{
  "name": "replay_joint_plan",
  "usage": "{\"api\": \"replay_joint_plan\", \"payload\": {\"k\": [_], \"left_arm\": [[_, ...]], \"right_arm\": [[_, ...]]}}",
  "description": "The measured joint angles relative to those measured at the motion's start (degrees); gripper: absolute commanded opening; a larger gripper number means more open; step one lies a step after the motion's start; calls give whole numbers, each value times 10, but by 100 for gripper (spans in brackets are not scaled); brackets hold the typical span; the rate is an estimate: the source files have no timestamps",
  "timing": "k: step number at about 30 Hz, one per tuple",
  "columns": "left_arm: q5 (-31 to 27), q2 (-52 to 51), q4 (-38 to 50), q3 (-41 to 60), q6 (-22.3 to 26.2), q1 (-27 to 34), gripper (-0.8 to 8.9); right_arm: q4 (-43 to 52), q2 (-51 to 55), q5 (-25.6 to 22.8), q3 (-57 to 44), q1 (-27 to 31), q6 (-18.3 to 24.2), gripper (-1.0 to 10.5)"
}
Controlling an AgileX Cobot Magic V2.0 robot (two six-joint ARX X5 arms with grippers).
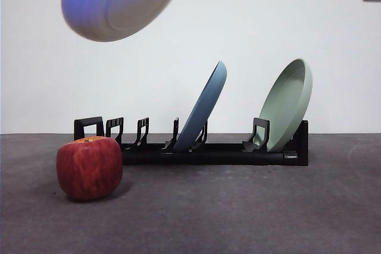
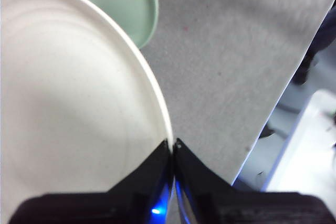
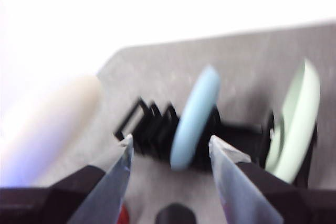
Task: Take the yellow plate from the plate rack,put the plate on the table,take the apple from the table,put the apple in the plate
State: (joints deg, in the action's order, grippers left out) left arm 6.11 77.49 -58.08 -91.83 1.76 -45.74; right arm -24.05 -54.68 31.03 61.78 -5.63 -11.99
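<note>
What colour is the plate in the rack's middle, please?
Light blue plate; the front view shows it best.

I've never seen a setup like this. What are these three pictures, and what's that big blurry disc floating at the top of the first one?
This is a two-armed robot at a table. One picture looks level across the table; the other two come from cameras on each arm's wrist. The floating disc is the yellow plate, lifted from the plate rack and pinched at its rim by the left end effector, jaws shut. The right end effector hangs open, holding nothing, facing the rack. A blue plate and a green plate lean in the rack. The apple sits on the table in front of the rack's end.
</note>
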Motion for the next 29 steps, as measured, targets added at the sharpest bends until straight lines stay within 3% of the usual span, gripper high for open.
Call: {"api": "replay_joint_plan", "payload": {"k": [4, 11, 17, 29], "left_arm": [[-86, 2, 35, 52, -9, -93, -9], [-110, 20, 139, 151, -41, -169, -9], [-132, 85, 219, 223, -48, -193, -9], [-150, 246, 279, 229, -48, -193, -8]], "right_arm": [[-4, 0, 0, 45, 0, 0, 250], [-13, 0, 0, 92, 0, 0, 249], [-21, 0, 0, 100, 0, 0, 249], [-25, -1, -1, 100, 0, 0, 249]]}}
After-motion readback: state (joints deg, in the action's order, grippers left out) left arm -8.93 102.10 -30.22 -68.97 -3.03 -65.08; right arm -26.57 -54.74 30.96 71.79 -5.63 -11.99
